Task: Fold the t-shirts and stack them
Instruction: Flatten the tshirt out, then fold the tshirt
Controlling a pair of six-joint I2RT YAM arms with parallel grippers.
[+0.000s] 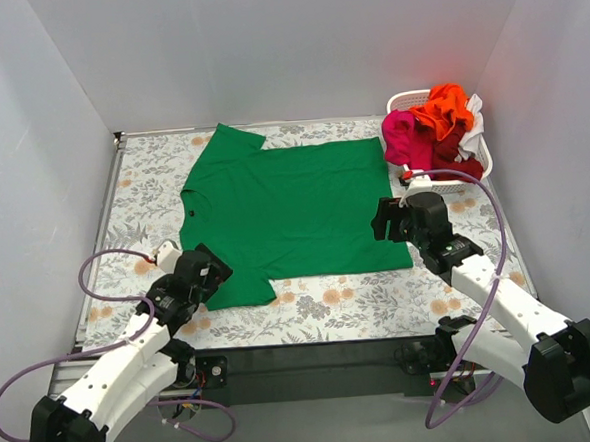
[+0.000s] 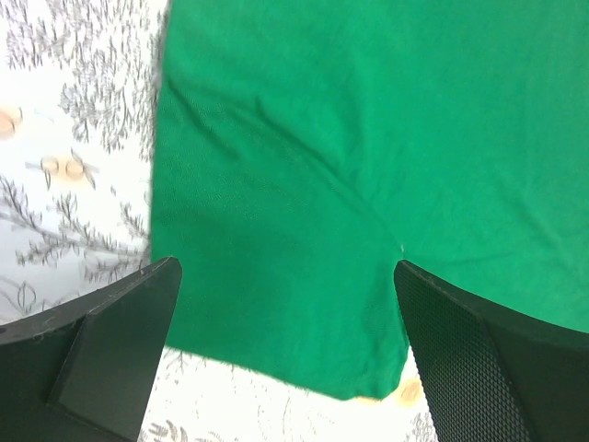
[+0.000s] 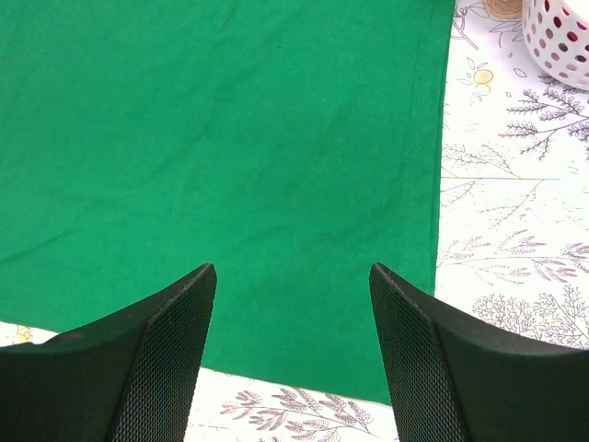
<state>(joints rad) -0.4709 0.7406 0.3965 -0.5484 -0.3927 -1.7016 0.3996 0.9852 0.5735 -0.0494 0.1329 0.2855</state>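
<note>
Top external: green shirt point(image 1: 294, 206) flat on counter point(image 1: 360, 302), unfolded. Left jaws released over near sleeve; right jaws released over near hem corner. First fold likely next: pinch both edges, lift together.

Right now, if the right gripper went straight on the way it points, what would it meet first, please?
Most likely the green t-shirt: the right gripper, jaws open, points down at the cloth near its hem, nothing in between. How far above it hangs is unclear.

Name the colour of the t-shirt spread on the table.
The t-shirt is solid green, clearest in the top external view.
</note>
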